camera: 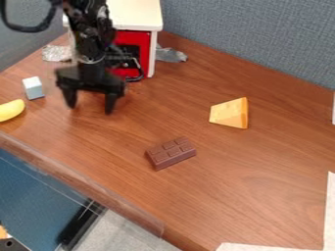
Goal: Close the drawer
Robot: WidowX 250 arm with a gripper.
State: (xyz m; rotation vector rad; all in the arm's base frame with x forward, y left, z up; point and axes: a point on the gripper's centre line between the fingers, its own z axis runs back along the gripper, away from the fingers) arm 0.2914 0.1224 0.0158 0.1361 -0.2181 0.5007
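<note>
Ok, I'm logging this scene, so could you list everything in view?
Cabinet: one, white with red front, upper left
Cube: one, pale blue-grey, left
Banana-like thing: one, yellow, left edge
Cheese wedge: one, yellow-orange, right of centre
Chocolate bar: one, brown, near centre
Silvery pieces: two, either side of cabinet
Table: one, brown, across the view
Partition panels: two, grey-blue, behind
White pieces: at least two, right and bottom right
Blue surface: one, blue, lower left
Black bar: one, black, bottom left
Floor: one, grey, bottom
Arm: one, black, upper left
Pincer: one, black, left of centre
</note>
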